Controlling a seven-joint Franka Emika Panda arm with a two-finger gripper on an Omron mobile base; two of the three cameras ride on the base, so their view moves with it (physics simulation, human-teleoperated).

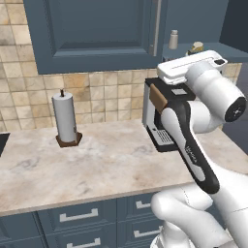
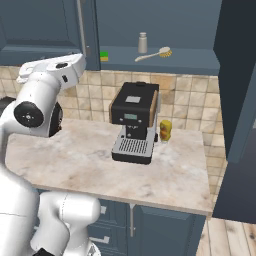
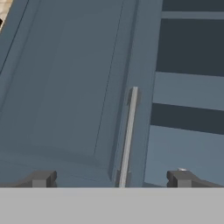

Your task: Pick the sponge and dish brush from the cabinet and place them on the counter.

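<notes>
Cabinet: the dark blue-grey cabinet (image 2: 45, 25) hung above the tiled wall; its left door was shut, with a long silver bar handle (image 3: 128, 135) down its edge, and the bay to the right of that door stood open, its shelf (image 2: 165, 62) in plain sight.
Shelf contents: three things sat on the open shelf, namely the sponge, a grey shaker and the dish brush.
Sponge: the sponge (image 2: 103, 56), green over yellow, lay at the shelf's left end, near the shut door's edge.
Shaker: the small grey shaker (image 2: 143, 43) stood upright towards the back, between sponge and brush.
Dish brush: the dish brush (image 2: 154, 54) lay flat at the shelf front, its tan head to the right, its handle angled left, just beside the shaker.
Counter: the beige marbled counter (image 2: 170, 180) carried a black coffee machine (image 2: 134, 120), a small yellow jar (image 2: 165, 130) just beside it, and a paper towel roll (image 1: 65, 117) on a wooden stand further left.
Claw: the gripper (image 3: 111, 178) was released, fingers (image 3: 41, 178) spread wide and grasping nothing, aimed at the shut door with the bar handle between them.
</notes>
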